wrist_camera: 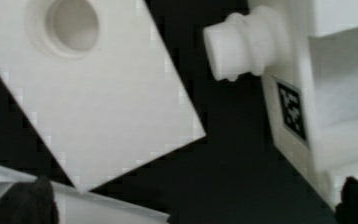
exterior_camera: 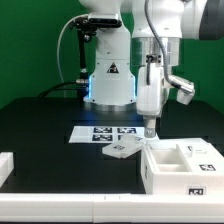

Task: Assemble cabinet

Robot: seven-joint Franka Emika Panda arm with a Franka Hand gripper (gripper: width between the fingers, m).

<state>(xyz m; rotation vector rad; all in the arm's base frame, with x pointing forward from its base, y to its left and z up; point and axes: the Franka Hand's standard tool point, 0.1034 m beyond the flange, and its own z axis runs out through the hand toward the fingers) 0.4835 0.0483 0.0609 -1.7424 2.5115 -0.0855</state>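
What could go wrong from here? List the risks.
1. The flat white plastic panel lies flat on the black table; the open gripper may only shove it instead of pinching it.
2. The white blocky cabinet box and its round knob sit close beside the panel; a finger could strike them.

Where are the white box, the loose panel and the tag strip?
cabinet box [exterior_camera: 165, 181]: exterior view, its front wall.
loose panel [exterior_camera: 120, 151]: exterior view, its flat top.
marker board [exterior_camera: 80, 132]: exterior view, its bare white end.
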